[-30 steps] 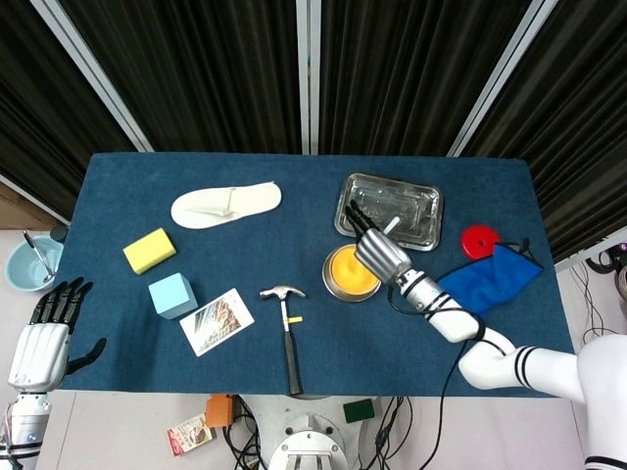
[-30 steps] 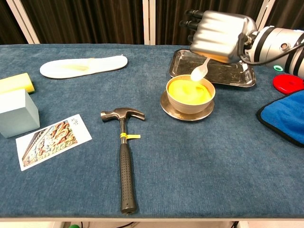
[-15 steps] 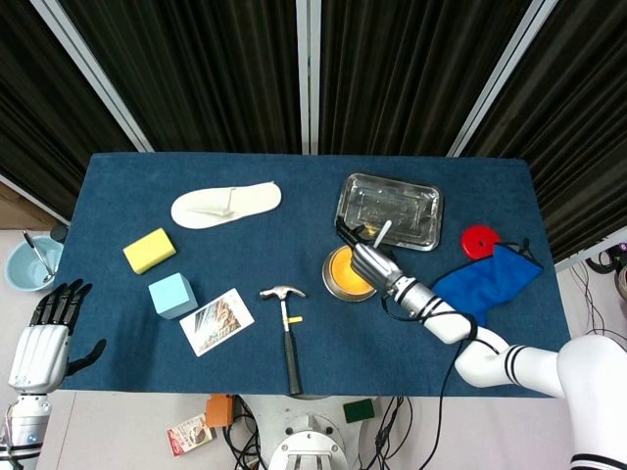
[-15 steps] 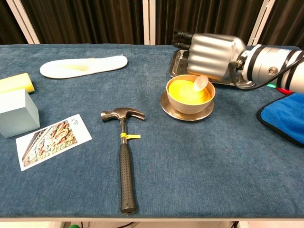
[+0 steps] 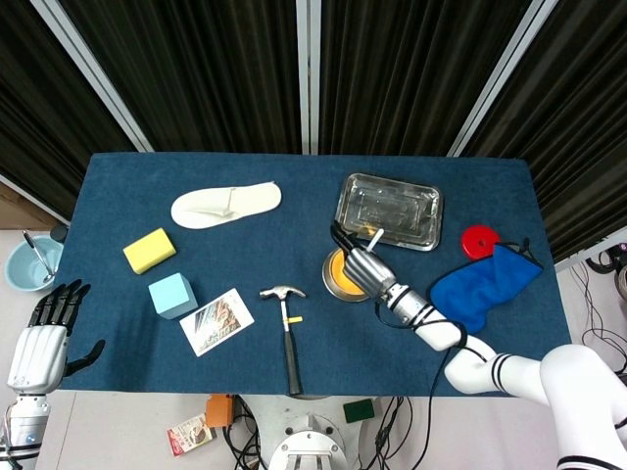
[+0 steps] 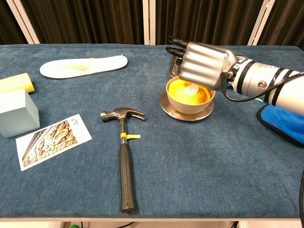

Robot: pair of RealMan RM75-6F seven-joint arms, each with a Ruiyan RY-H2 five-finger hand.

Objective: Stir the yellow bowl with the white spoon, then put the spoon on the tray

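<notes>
Right hand: the right hand (image 6: 203,65) is hovering over the yellow bowl (image 6: 189,96), fingers wrapped around the handle of the white spoon (image 6: 191,89), whose bowl end is dipping inside the yellow bowl.
Left hand: the left hand (image 5: 44,335) is hanging off the table's front-left corner, fingers apart and gripping nothing.
Yellow bowl: it is sitting on a saucer (image 6: 186,112) right of the table's middle, just in front of the tray (image 5: 389,211), which lies toward the far right edge.
Spoon handling: it is looking light, thin, stiff and smooth, probably plastic, so it could be twisting or slipping in a loose hold; gripping it high on the handle, as now, is leaving the scoop free to sweep.
Bowl handling: small and likely light, so sideways pushes from the spoon could be sliding it on the saucer; gentle circles are seeming wise.
Tray: metal, shallow and rigid; the spoon should be going down flat inside its rim.
</notes>
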